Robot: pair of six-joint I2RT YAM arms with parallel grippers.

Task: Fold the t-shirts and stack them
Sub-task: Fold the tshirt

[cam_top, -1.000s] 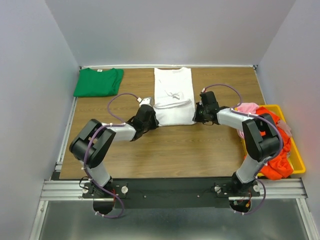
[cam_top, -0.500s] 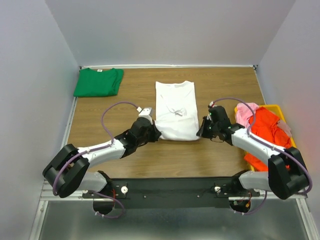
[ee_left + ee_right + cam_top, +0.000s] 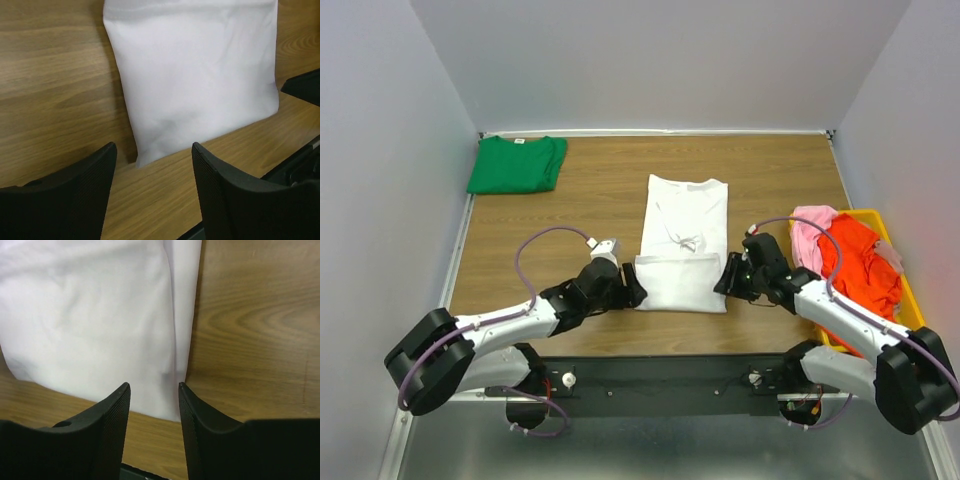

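Observation:
A white t-shirt lies lengthwise in the middle of the table, its near end folded up into a band. My left gripper sits at the band's near left corner and is open. In the left wrist view the left gripper has the near corner of the white t-shirt between its fingers. My right gripper is at the near right corner. The right wrist view shows the right gripper open around the edge of the white t-shirt. A folded green t-shirt lies at the back left.
A yellow bin at the right edge holds a pink t-shirt and an orange-red t-shirt. Grey walls enclose the table on three sides. A metal rail with the arm bases runs along the near edge.
Both arms dragged the white t-shirt toward the near edge. Both grippers, shut earlier, now stand open, and the shirt's near end lies folded over.

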